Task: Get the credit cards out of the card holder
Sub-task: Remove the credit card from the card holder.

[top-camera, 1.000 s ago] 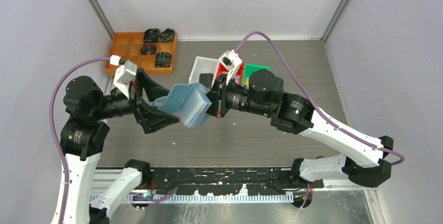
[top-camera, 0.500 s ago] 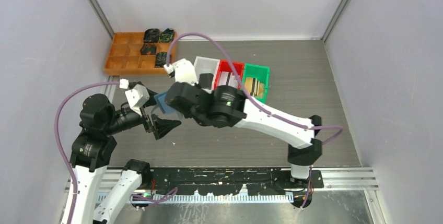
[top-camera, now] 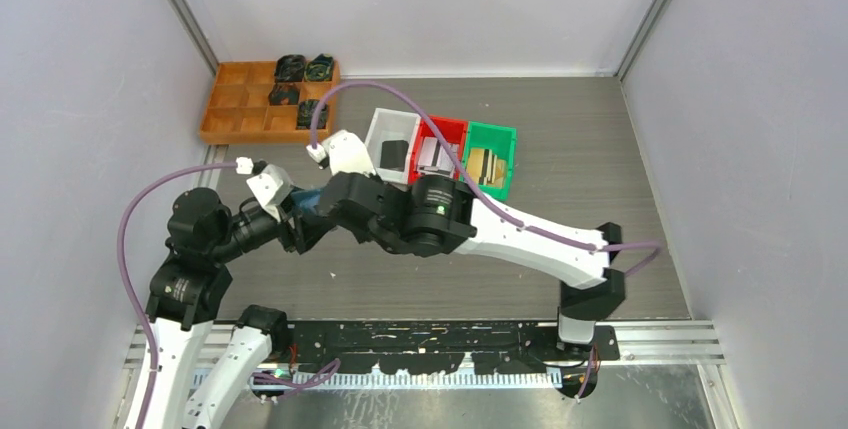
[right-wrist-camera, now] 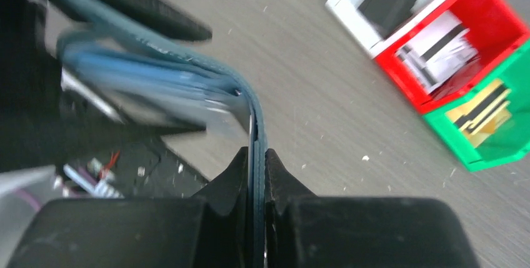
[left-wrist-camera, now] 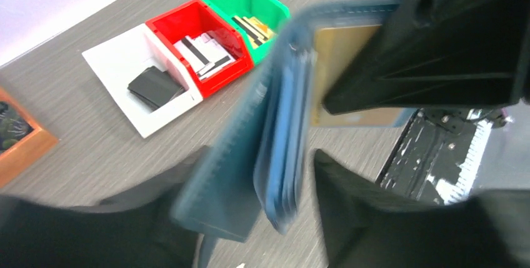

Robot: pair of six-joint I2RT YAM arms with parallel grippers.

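Observation:
The slate-blue card holder [left-wrist-camera: 275, 149] hangs open above the table between the two arms; in the top view only a sliver of the card holder [top-camera: 309, 199] shows. My right gripper [right-wrist-camera: 257, 152] is shut on one leaf's edge. A gold credit card [left-wrist-camera: 334, 62] sits in the holder, partly covered by one of the right fingers [left-wrist-camera: 431, 55]. My left gripper [left-wrist-camera: 259, 155] straddles the holder's lower end, its jaws open. The left jaw is close against the flap and a gap shows at the right jaw. More gold cards [right-wrist-camera: 478, 115] lie in the green bin [right-wrist-camera: 500, 149].
White bin [top-camera: 378, 144] with a dark wallet, red bin [top-camera: 452, 127] with white cards, and green bin [top-camera: 505, 144] stand in a row behind the arms. A wooden compartment tray [top-camera: 240, 99] with dark items sits at the back left. The black rail [top-camera: 420, 334] runs along the near edge.
The right arm turned its wrist and carried the holder lower. The left gripper followed it, and its jaws have narrowed around the holder.

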